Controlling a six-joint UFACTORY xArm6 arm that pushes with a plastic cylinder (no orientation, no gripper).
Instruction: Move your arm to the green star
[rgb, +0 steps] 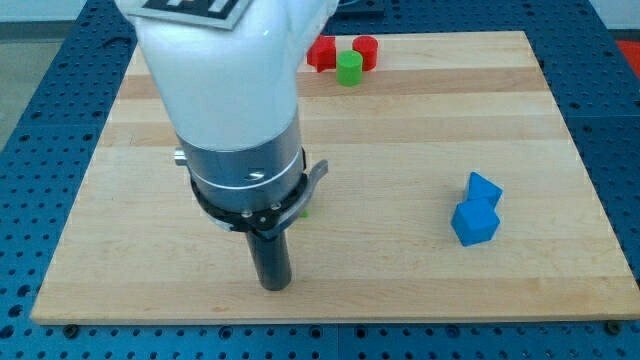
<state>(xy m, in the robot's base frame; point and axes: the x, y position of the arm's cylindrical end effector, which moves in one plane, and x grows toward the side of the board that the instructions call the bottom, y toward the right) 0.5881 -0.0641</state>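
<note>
Resting on the tabletop (400, 280), my tip (274, 287) sits at six o'clock from a green sliver (305, 210), perhaps the star; no jaws here.

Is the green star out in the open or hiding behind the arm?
Mostly hiding. Only a green sliver peeks out beside the arm; my tip sits just below it.

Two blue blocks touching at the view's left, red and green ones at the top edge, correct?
Wrong side: the camera view shows the two blue blocks touching at the view's right. The red blocks and green cylinder are at the top edge.
</note>
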